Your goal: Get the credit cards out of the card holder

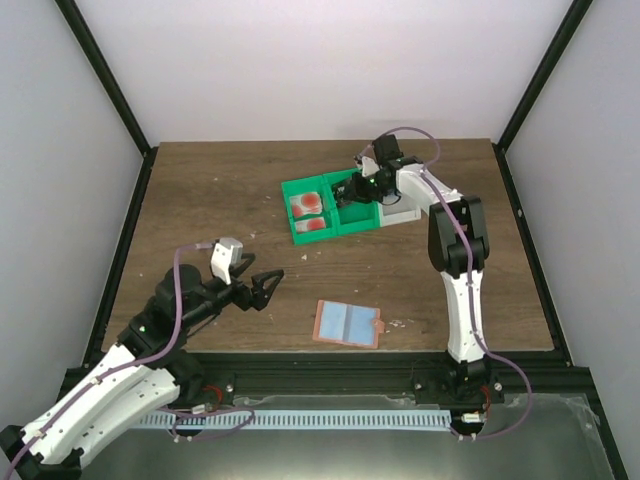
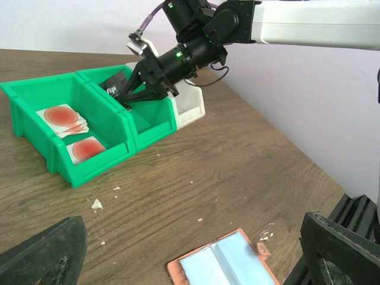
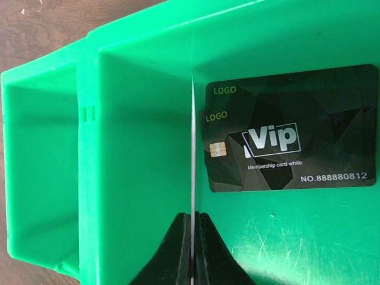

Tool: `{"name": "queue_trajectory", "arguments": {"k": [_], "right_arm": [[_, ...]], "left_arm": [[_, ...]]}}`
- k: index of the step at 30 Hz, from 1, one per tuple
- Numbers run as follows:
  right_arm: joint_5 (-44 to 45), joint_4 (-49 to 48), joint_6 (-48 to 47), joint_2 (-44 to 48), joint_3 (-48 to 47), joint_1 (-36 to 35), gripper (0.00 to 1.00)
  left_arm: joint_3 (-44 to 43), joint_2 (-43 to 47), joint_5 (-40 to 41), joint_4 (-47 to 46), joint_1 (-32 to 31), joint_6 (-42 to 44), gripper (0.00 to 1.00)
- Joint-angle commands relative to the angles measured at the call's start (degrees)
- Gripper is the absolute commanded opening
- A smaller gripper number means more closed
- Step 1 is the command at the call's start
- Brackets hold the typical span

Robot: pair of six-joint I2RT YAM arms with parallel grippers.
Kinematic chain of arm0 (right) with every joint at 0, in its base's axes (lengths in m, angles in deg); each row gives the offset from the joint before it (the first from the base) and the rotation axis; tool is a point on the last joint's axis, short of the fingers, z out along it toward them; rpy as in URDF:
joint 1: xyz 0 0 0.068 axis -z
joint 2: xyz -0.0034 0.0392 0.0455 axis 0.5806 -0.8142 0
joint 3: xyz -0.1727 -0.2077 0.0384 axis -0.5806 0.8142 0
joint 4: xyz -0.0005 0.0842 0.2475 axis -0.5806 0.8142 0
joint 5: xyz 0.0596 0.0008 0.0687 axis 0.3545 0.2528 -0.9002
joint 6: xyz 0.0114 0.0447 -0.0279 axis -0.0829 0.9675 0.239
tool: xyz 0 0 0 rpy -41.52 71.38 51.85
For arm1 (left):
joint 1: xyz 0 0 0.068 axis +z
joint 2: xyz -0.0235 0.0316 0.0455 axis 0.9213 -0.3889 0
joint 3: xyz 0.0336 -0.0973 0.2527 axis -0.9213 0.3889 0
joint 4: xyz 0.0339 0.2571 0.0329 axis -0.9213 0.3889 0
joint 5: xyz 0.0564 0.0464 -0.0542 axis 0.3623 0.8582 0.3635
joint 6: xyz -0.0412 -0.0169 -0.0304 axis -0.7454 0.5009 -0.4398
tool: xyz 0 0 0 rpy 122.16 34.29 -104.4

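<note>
The card holder (image 1: pixel 347 324) lies open flat on the table, blue-grey panels up, its tab on the right; it also shows in the left wrist view (image 2: pixel 222 264). Pale credit cards with red blots (image 1: pixel 308 205) lie in the left green bin (image 2: pixel 62 117). My right gripper (image 1: pixel 352 190) hangs over the right green bin, shut on a thin card seen edge-on (image 3: pixel 193 148); in the left wrist view that card (image 2: pixel 114 83) looks black. Two black VIP cards (image 3: pixel 291 145) lie in that bin. My left gripper (image 1: pixel 265 285) is open and empty, left of the holder.
Two joined green bins (image 1: pixel 345 222) stand at the back middle, with a white bin (image 1: pixel 402 212) to their right. Small pale crumbs are scattered on the wooden table. Black frame rails run along the table's sides.
</note>
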Motion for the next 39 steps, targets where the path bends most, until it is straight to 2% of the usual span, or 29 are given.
{"name": "queue_trajectory", "arguments": {"k": [1, 17, 27, 32, 39], "right_arm": [[-1.74, 2.59, -1.22, -2.7, -4.52, 0.99, 0.0], [3.18, 1.63, 2.02, -3.54, -6.4, 1.78, 0.16], [6.36, 0.99, 4.52, -2.32, -8.51, 1.83, 0.3], [7.43, 0.36, 6.21, -0.7, -8.61, 1.82, 0.32], [10.58, 1.88, 6.86, -0.06, -12.6, 1.85, 0.44]], "left_arm": [[0.76, 0.01, 0.85, -0.07, 0.25, 0.53, 1.0], [0.82, -0.56, 1.27, -0.11, 0.23, 0.28, 1.0], [0.94, -0.47, 1.24, -0.17, 0.24, 0.18, 1.0], [0.97, -0.51, 1.18, -0.34, 0.17, 0.19, 1.0], [1.08, -0.65, 0.97, -0.35, 0.18, 0.33, 1.0]]}}
